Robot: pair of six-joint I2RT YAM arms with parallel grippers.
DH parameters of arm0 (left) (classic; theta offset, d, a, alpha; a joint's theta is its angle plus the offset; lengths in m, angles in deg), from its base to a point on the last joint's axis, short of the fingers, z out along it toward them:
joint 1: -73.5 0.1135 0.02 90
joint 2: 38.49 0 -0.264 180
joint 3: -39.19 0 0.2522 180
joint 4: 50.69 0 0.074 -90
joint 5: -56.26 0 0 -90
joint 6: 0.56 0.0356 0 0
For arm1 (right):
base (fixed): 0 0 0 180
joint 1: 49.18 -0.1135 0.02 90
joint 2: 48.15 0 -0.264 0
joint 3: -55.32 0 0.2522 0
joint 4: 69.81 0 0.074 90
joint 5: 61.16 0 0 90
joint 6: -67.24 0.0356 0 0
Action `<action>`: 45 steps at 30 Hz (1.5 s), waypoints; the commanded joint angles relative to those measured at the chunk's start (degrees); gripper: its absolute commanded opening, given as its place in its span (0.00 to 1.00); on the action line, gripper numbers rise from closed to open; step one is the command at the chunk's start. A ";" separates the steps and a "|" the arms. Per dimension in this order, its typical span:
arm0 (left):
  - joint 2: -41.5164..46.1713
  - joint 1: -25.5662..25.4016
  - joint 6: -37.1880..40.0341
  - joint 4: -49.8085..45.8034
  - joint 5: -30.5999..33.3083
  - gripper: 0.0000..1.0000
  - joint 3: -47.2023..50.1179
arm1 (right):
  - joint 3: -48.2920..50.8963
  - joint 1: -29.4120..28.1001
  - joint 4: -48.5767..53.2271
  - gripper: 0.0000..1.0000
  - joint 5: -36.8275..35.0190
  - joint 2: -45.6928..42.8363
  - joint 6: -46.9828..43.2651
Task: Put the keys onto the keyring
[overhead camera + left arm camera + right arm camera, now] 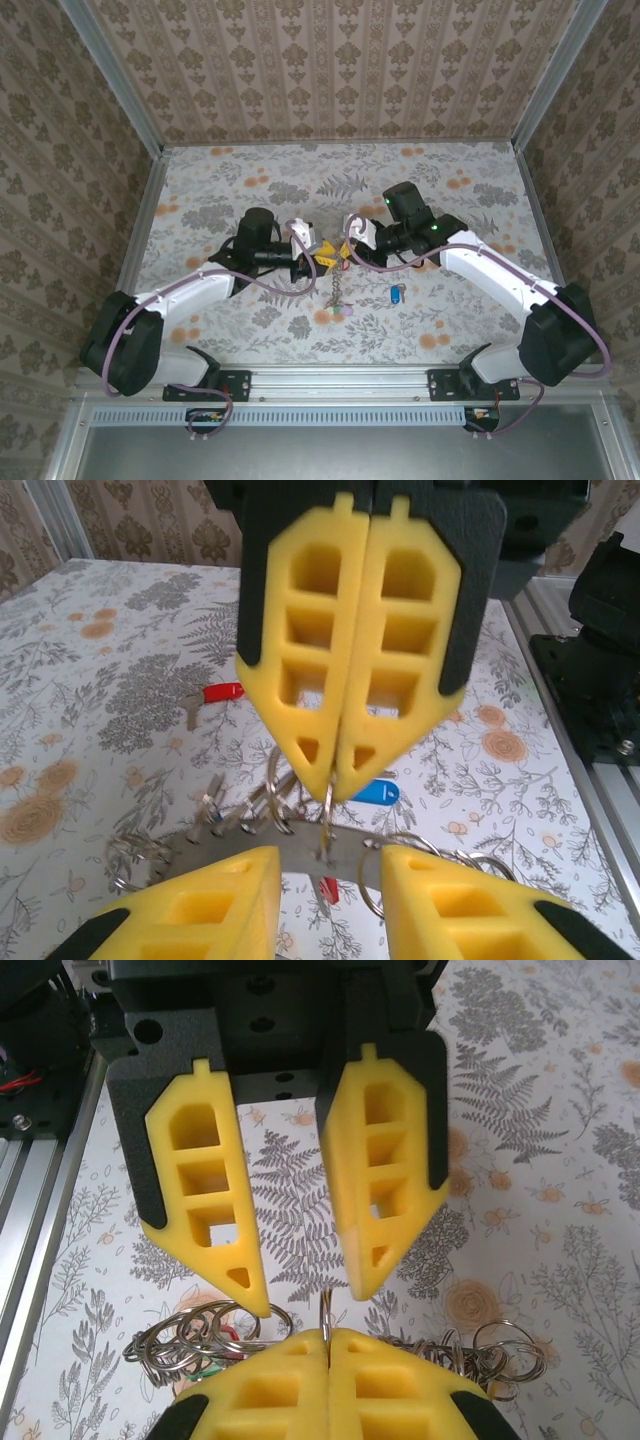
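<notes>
Your two tools meet tip to tip over the middle of the counter (230, 180), a little nearer to its front edge.

Your right tool (327, 1332) is fully closed. Its two yellow fingers (270, 1380) press together, and a thin wire loop of the keyring (337, 290) stands up out of the seam between them. So this tool has the keyring in its grip.

Your left tool (308, 1298) is partly open. There is a clear gap between its yellow fingers (205, 1190), and you can see the counter through the gap. The pinched loop rises close to the tip of one finger, but the fingers do not clamp anything.

From above, the keyring runs from the tool tips toward the front edge of the counter as a thin chain of rings and keys, with small coloured tags at its far end. In the wrist views, bunches of metal rings spread to both sides under the tips. I cannot tell if the lower part rests on the counter.

The blue key (397, 295) lies alone on the counter, to the right of the keyring, apart from it. The red key (222, 692) lies flat on the counter beyond the right tool, not touching the keyring.
</notes>
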 commanded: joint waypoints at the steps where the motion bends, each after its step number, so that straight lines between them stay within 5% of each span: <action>1: -0.65 -0.40 -1.38 3.50 0.70 0.33 -0.48 | -2.35 -0.41 2.88 0.00 2.39 1.18 -1.92; 24: -3.95 -1.80 1.60 -0.94 0.39 0.26 -2.76 | -1.98 -0.55 0.05 0.00 4.78 1.67 -0.82; 35: -4.57 -2.07 0.85 0.65 -0.12 0.10 -3.24 | -2.30 -0.84 0.33 0.00 3.86 2.08 -0.13; 37: -4.56 -2.15 1.03 0.56 -0.22 0.00 -3.34 | -2.79 -0.89 1.00 0.03 3.73 2.12 -0.03; 45: -4.08 -2.21 -2.32 8.10 -0.68 0.00 -0.39 | 4.69 -0.33 -3.98 0.17 0.66 -1.97 -2.54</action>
